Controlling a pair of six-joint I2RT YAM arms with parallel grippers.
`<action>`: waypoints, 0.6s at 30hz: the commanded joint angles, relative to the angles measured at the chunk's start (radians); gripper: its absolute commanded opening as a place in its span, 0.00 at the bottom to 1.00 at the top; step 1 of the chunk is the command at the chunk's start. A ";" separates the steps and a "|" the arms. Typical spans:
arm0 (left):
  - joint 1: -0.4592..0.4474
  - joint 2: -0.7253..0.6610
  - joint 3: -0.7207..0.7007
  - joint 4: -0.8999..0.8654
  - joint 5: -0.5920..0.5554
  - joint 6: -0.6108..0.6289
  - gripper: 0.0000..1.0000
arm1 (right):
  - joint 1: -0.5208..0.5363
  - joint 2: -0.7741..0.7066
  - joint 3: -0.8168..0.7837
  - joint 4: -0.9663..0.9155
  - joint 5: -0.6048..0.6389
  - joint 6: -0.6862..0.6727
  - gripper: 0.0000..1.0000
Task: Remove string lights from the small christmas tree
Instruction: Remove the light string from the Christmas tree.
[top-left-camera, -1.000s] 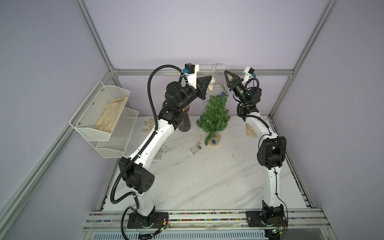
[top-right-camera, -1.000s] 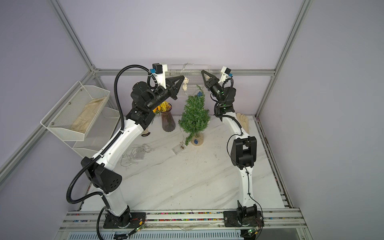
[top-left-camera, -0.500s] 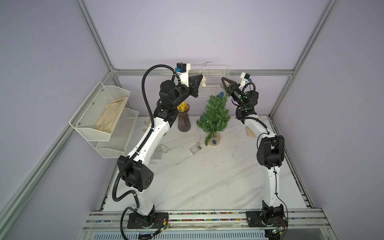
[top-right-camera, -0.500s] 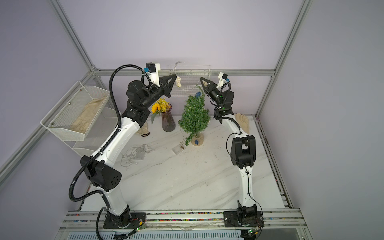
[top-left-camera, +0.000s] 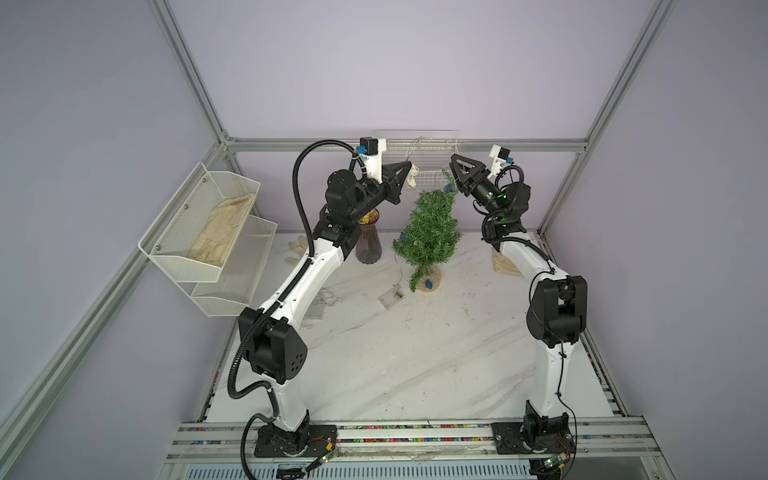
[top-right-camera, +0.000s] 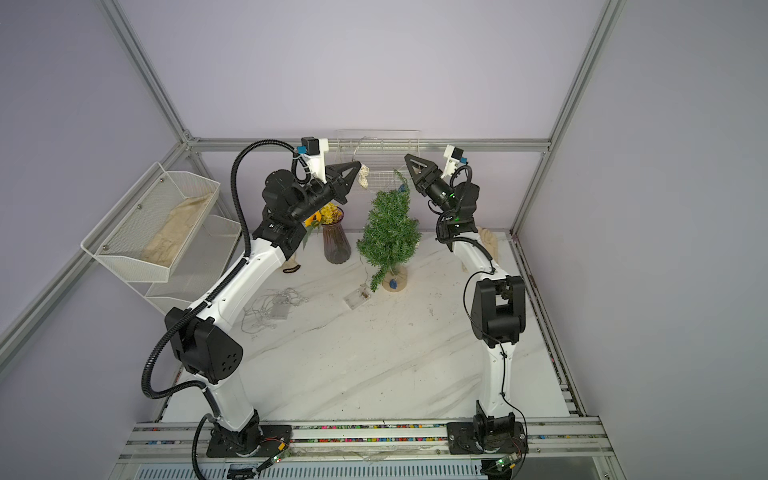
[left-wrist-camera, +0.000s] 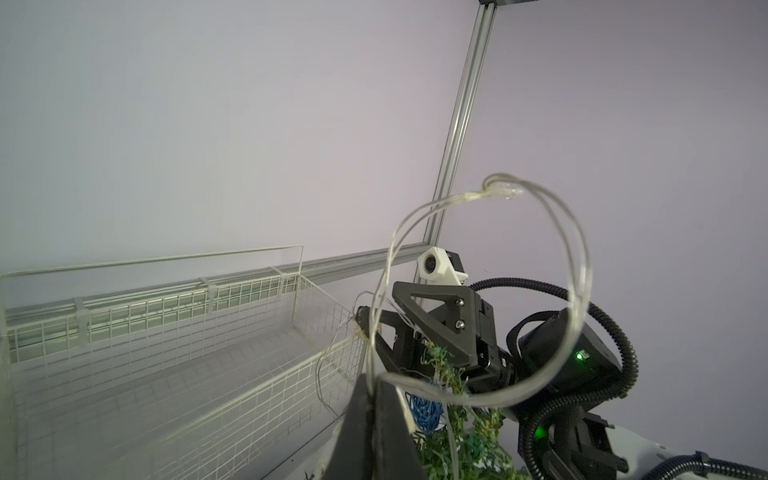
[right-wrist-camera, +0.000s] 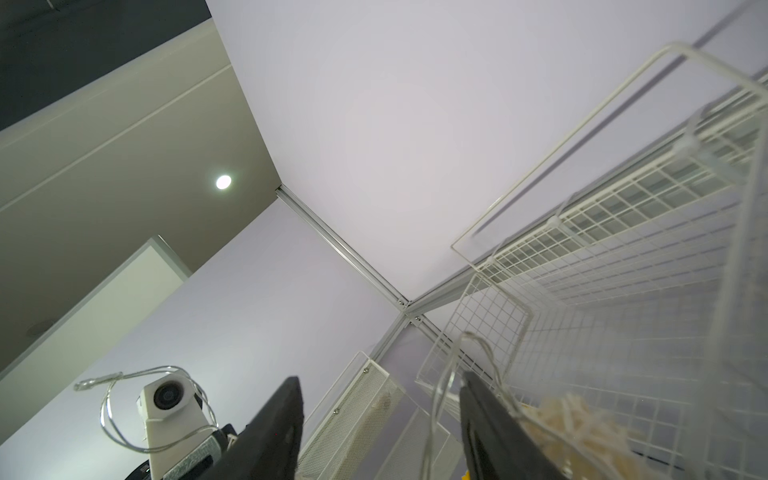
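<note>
Left wrist view: the left tool (left-wrist-camera: 372, 384) is clamped shut on the string lights (left-wrist-camera: 500, 191), whose pale wire loops up out of its tips. In the right wrist view the right tool (right-wrist-camera: 380, 382) has its jaws wide apart, with wire running beside one finger. In both top views the small christmas tree (top-left-camera: 430, 232) stands upright near the middle of the bench's (top-left-camera: 415, 353) far edge. The clear battery box (top-left-camera: 390, 297) lies on the bench just left of its base.

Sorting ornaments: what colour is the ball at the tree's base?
Small blue ball; clearest in a top view.
</note>
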 joint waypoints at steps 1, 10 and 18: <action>-0.001 -0.069 -0.066 0.061 -0.018 -0.008 0.00 | -0.013 -0.051 -0.027 -0.021 -0.039 0.000 0.64; -0.001 -0.133 -0.195 0.087 -0.074 0.011 0.00 | -0.039 -0.178 -0.151 -0.196 -0.036 -0.136 0.67; 0.008 -0.172 -0.310 0.094 -0.107 0.026 0.00 | -0.039 -0.283 -0.203 -0.463 0.054 -0.343 0.69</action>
